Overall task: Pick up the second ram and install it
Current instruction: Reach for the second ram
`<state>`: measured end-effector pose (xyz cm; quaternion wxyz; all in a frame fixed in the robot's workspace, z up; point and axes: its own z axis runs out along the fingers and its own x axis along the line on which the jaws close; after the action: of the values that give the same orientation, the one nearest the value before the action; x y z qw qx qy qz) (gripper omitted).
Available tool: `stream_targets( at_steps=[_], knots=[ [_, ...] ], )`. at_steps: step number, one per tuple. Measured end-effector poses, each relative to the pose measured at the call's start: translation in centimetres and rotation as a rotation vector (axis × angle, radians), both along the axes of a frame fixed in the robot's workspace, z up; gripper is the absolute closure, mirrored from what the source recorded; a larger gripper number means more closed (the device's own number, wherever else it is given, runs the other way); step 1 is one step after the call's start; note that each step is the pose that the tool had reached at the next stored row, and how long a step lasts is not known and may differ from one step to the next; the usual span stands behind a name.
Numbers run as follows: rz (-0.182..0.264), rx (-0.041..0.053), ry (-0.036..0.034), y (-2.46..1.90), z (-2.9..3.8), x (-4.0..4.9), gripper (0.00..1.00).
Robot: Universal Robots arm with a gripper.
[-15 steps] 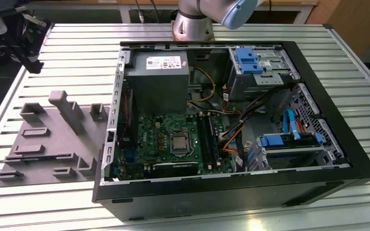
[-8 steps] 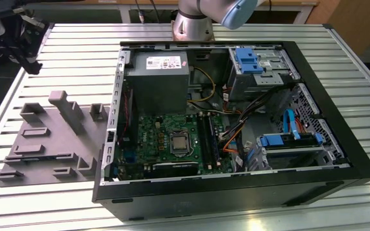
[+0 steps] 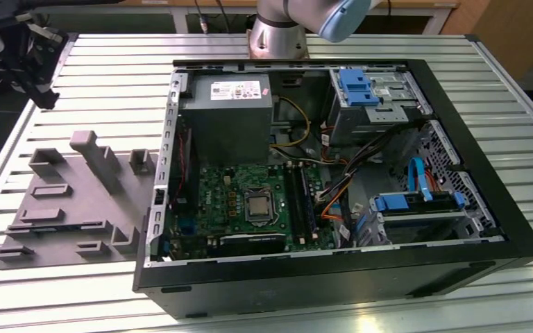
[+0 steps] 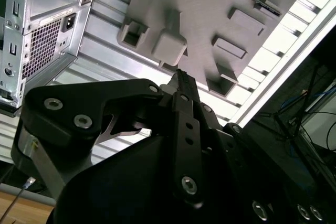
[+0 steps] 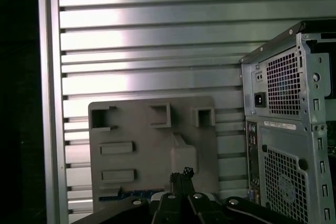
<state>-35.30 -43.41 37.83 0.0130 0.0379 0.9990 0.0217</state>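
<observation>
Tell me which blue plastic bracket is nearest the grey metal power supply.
The upper blue plastic bracket, level with the grey metal power supply; the lower one sits farther away.

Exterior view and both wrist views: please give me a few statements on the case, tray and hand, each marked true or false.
1. The computer case lies open, its green motherboard exposed. True.
2. The grey holder tray sits inside the case. False: it lies on the slatted table, beside the case on the exterior view's left.
3. In both wrist views, the hand hangs over the tray. True.
4. The hand holds the second ram. False: a dark blue strip, apparently the ram, lies at the tray's edge.
5. The power supply is blue. False: it is grey.
</observation>
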Motion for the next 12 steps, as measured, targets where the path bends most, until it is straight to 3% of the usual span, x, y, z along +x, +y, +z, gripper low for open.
stream_targets(
  at_steps=[12],
  knots=[
    [0.0, 0.0001, -0.0001, -0.27, -0.27, -0.48, 0.89]
  ],
)
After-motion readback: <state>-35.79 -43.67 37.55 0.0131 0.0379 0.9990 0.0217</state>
